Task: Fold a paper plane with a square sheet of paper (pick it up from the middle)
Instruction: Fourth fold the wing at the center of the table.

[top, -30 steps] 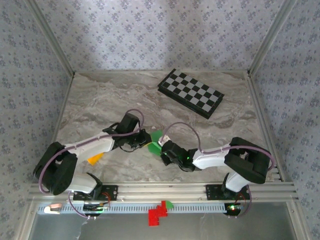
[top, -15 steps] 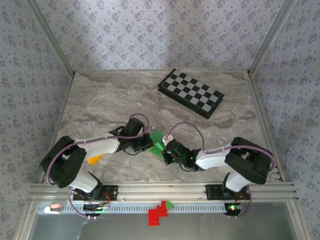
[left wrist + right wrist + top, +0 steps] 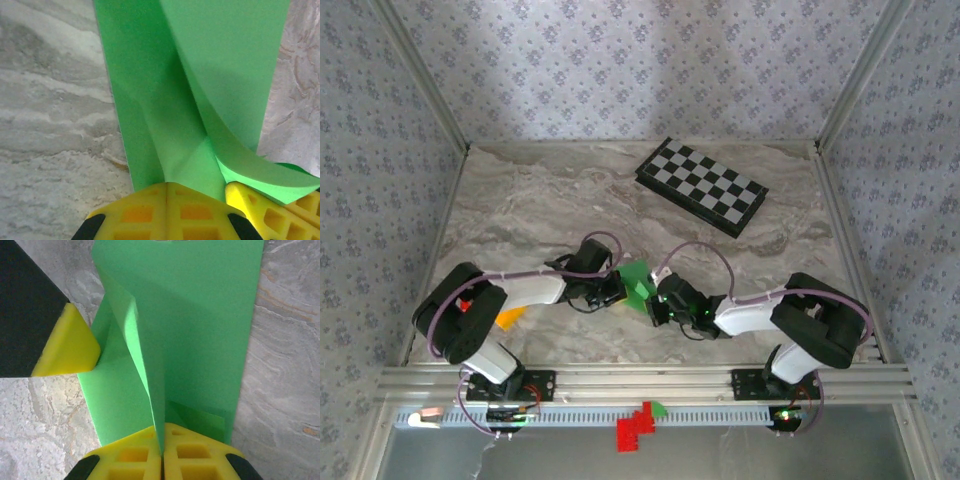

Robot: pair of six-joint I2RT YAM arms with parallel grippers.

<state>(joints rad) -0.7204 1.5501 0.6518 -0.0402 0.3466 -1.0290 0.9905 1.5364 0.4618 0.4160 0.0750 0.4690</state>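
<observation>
Top external: left pincer (image 3: 618, 291) and right pincer (image 3: 658, 303) almost touch. Both pinched tight on the folded green paper (image 3: 639, 278).

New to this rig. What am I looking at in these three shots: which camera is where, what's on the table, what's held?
Two robot arms are bolted at the near edge of a marble table. The overhead picture looks down from behind them: the left gripper and right gripper meet at a partly folded green paper. The other two pictures come from a camera on each wrist; the yellow blocks at the bottom are that arm's own fingers. Both grippers are shut, each pinching the paper. Also on the table: a checkerboard and a small orange block.
</observation>
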